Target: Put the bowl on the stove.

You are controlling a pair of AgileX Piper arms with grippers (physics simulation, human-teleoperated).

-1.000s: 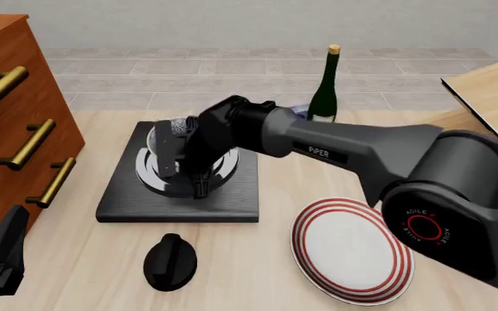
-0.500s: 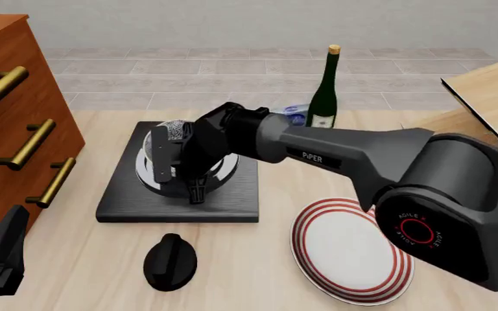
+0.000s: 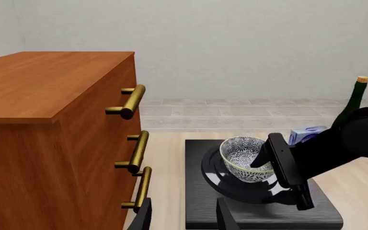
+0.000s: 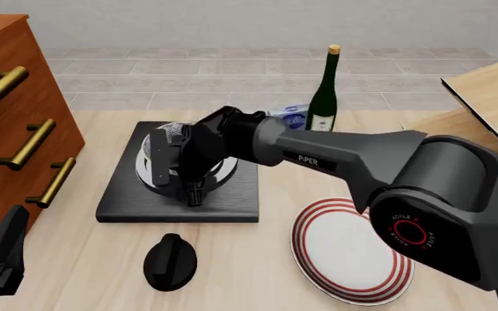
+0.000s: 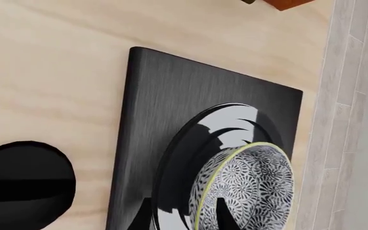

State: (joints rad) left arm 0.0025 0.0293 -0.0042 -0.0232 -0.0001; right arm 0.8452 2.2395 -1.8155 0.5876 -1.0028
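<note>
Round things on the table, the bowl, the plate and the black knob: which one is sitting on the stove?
The speckled bowl, on the stove burner at the right hand. The red-ringed plate and black knob lie on bare wood nearer the camera.

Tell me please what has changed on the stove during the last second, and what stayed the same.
The right pincer has moved slightly left and down over the stove, carrying the bowl lower over the round burner. It is open around the bowl's rim; the bowl has been released. The left pincer, black knob, plate and bottle did not move.
</note>
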